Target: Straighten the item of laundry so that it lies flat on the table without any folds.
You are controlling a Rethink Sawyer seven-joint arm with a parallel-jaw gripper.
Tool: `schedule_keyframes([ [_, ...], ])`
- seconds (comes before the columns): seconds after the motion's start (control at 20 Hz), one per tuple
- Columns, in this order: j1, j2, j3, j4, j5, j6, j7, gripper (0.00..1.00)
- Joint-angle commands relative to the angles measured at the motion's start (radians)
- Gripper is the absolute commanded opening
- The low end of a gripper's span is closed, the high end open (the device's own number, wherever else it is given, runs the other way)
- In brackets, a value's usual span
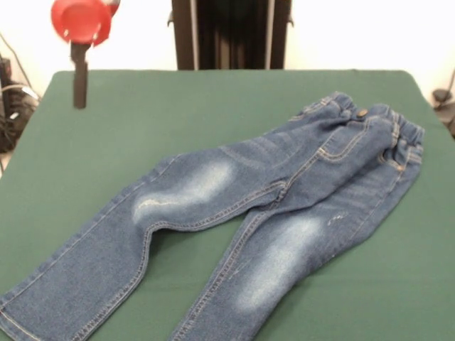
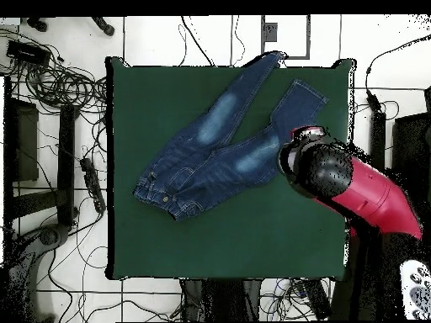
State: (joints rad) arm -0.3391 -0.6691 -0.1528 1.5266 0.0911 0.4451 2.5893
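Front view shows the pair of blue denim jeans with faded whitish thigh patches and tan stitching lying face up on the large dark green felt-topped table, the elasticated waistband toward 2 o'clock near the right edge and the two legs running down toward 7 o'clock, where their lower ends pass out of the picture at the bottom edge. One leg bends slightly at the knee, leaving a narrow wedge of green cloth between the legs, and the fabric shows soft wrinkles around the crotch and the waistband. Seen in the overhead view, the jeans lie diagonally across the upper half of the table, waistband at about 8 o'clock of the garment and the leg hems at about 1 o'clock, one hem reaching the table's top edge. At 3 o'clock of the jeans in that view the red and black robot arm reaches in from the right, its rounded black end over the table just beside the nearer leg. In the front view a red disc-shaped part of the arm with a dark gripper hanging below it sits at 10 o'clock, above the table's far left corner and well apart from the denim; whether its jaws are spread or closed I cannot tell.
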Motion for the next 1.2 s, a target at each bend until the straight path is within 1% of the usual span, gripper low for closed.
schedule_keyframes([
  [0.05, 0.027, 0.120, 0.177, -0.044, -0.058, 0.022, -0.090, 1.00],
  [0.35, 0.016, 0.117, 0.204, -0.049, -0.072, 0.049, -0.097, 1.00],
  [0.75, 0.029, 0.093, 0.189, -0.083, -0.112, 0.118, -0.112, 1.00],
  [0.95, 0.037, 0.086, 0.164, -0.122, -0.152, 0.144, -0.128, 1.00],
  [1.2, 0.038, 0.080, 0.167, -0.149, -0.195, 0.172, -0.149, 1.00],
])
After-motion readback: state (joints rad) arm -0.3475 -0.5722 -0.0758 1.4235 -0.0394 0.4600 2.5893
